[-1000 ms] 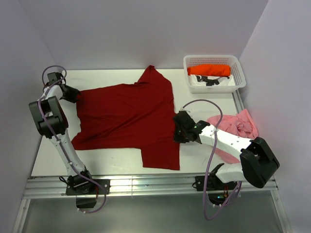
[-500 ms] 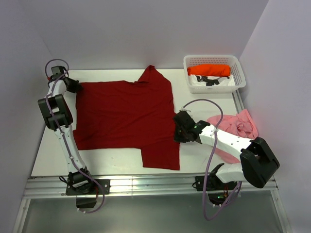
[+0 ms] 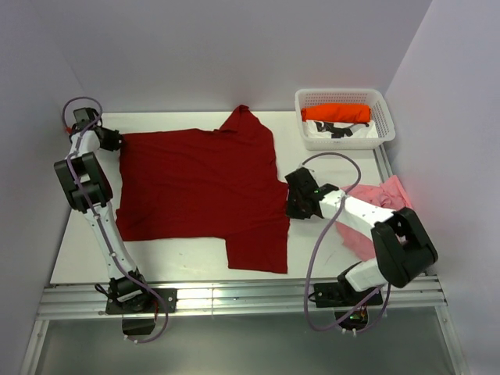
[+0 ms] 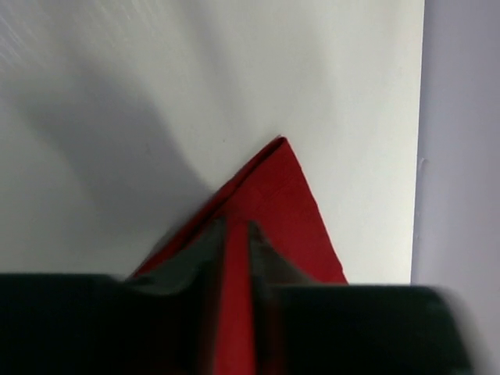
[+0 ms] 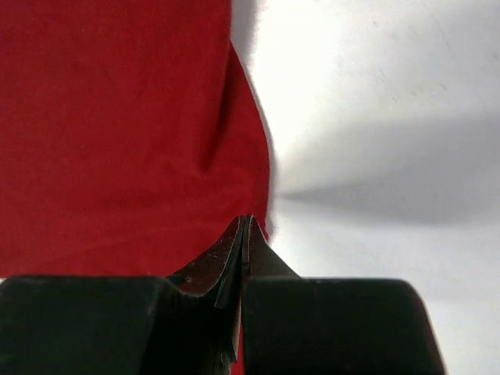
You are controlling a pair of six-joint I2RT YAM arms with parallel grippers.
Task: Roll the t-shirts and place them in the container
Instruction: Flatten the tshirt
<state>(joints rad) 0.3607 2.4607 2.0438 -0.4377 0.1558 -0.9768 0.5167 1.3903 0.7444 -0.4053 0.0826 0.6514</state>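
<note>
- Top view: the red shirt (image 3: 199, 187) is laid out flat across the middle of the table (image 3: 180, 264), collar end pointing right, one sleeve hanging toward the near edge.
- The left gripper (image 3: 112, 141) is parked at the shirt's far-left corner, and the right gripper (image 3: 291, 205) is set on its right edge, about halfway down.
- The pink shirt (image 3: 383, 205) is bunched up on the right, partly under the right arm. The orange shirt (image 3: 336, 113) is rolled up inside the basket (image 3: 341, 94) at the far right, on top of something white.
- Left wrist view: a strip of red shirt (image 4: 281, 195) is seen between the left gripper (image 4: 237, 226) fingers, which are slightly apart and opening, so it's not clamped on cloth. The corner's tip sticks out onto bare table (image 4: 156, 78), close to the wall (image 4: 461, 117).
- Right wrist view: the right gripper (image 5: 244, 223) is squeezed fully together right on the red shirt (image 5: 117, 117) edge, with a sliver of red caught between the fingers. Bare table (image 5: 375, 94) is seen to the right.
</note>
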